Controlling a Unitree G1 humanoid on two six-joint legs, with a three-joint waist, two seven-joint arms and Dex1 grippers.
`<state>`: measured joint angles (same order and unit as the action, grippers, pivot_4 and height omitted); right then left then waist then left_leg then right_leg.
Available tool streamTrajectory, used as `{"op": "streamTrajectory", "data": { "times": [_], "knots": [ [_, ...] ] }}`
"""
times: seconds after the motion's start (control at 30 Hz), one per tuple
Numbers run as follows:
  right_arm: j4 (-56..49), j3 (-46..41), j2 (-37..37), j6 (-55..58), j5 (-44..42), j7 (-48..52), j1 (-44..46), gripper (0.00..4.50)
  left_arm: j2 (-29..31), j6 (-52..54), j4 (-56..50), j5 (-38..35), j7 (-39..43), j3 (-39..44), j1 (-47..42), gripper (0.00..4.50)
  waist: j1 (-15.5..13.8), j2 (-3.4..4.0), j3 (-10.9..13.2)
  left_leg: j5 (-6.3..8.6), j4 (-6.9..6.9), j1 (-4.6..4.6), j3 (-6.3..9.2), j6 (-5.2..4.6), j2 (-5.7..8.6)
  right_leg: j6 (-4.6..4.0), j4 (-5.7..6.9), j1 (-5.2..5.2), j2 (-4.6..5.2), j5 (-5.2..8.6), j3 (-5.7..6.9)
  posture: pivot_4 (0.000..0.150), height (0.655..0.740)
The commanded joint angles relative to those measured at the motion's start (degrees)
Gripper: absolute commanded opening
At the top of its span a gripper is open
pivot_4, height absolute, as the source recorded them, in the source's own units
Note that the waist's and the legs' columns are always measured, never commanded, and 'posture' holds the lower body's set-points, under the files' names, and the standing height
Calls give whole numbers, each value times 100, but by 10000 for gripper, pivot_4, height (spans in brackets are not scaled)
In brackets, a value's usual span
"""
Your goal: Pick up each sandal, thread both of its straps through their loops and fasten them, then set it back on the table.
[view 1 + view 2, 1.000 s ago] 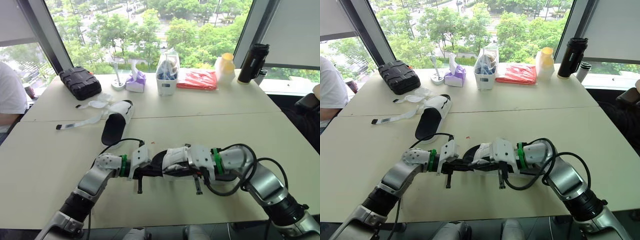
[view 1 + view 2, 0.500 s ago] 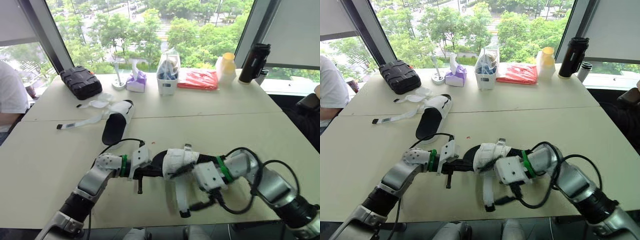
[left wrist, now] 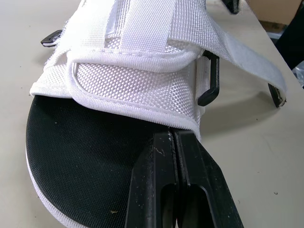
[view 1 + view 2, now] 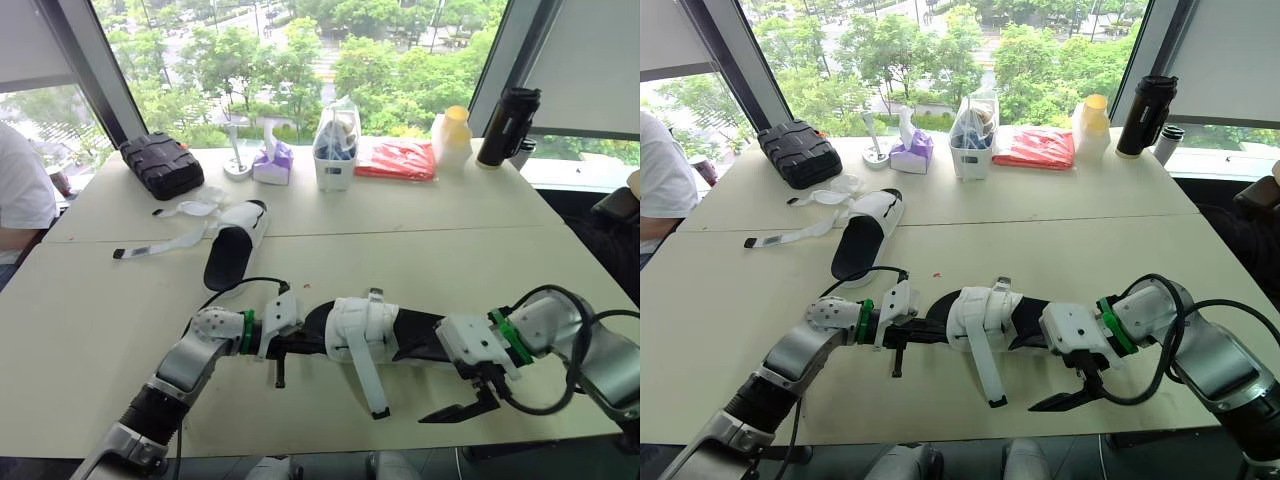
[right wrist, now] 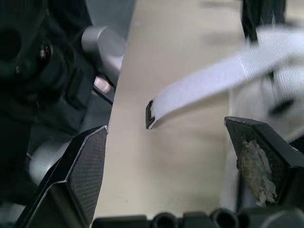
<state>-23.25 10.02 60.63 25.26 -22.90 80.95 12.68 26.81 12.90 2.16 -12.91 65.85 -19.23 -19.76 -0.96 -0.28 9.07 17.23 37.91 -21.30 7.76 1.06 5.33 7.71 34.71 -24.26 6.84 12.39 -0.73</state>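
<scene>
The near sandal, black sole with white straps, lies in front of me. My left gripper is shut on the toe end of its sole. One strap trails loose over the table toward the front edge, past a black loop. My right gripper stands open to the right of that strap. Its fingers are spread, and the strap end lies free ahead of them. The second sandal rests further back on the left with its straps undone.
Along the window edge stand a black case, a tissue box, a white holder, a red bag, a yellow-lidded jar and a black flask. A person sits at far left.
My right gripper let go of the near sandal's strap, opened and drew away to the right and toward the front edge. The strap dropped loose onto the table. The left arm stayed put.
</scene>
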Motion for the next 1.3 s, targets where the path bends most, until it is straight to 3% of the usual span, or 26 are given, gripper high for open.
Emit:
{"op": "streamTrajectory", "data": {
  "times": [0.03, 0.2, 0.37, 0.63, 0.73, 0.97, 1.17, 1.3],
  "knots": [
    [-115, 39, 35, 1479, -665, -166, 51, 42642, 59, 148, 235, 431, 205, -736, 424, 0, 3, 3, -2, 2, 0, -1, 0, -3, 0, 0, -8, 1, 0, 0, 0, 1500, 7400],
    [-274, 95, -147, 2684, -1235, -445, 163, 42642, 55, 144, 135, 472, 189, -811, 483, 0, -2, 5, -3, 12, -1, -8, -1, -12, 0, -2, -38, 6, 0, -3, 0, 1500, 7400],
    [-59, 198, -815, 3761, -1739, -997, 390, 42642, 1, 158, 86, 502, 157, -856, 521, 0, -31, 4, -8, 29, -1, -7, -2, -16, 0, -1, -54, 15, 1, -3, 2, 1500, 7400],
    [193, 246, -1462, 4252, -1928, -1583, 656, 42642, 24, 172, 10, 524, 150, -871, 611, 0, -149, 4, -11, 46, 0, -7, -5, -20, 2, -1, -59, 14, 1, -4, 4, 1500, 7400],
    [183, 290, -1449, 4242, -1924, -1608, 648, 34755, 19, 185, 12, 521, 145, -865, 610, 0, -147, 4, -11, 46, 0, -9, -5, -20, 4, -1, -61, 14, 2, -4, 3, 1500, 7400],
    [92, 341, -1352, 4221, -1945, -1580, 604, 354, -2, 221, -16, 522, 107, -865, 616, 0, -146, 4, -11, 48, 0, -7, -6, -24, 5, 0, -61, 17, 2, -4, 4, 1500, 7400],
    [-11, 253, -1239, 4271, -2065, -1560, 717, 354, -17, 249, -31, 512, 77, -862, 613, 0, -146, 4, -11, 49, 1, -7, -6, -25, 5, 0, -62, 18, 2, -4, 4, 1500, 7400],
    [251, -260, -1595, 4823, -2636, -1802, 1435, 354, -27, 238, 10, 509, 75, -854, 591, 0, -137, 5, -11, 49, 2, -5, -6, -25, 5, 0, -61, 20, 2, -4, 4, 1500, 7400]
  ]
}}
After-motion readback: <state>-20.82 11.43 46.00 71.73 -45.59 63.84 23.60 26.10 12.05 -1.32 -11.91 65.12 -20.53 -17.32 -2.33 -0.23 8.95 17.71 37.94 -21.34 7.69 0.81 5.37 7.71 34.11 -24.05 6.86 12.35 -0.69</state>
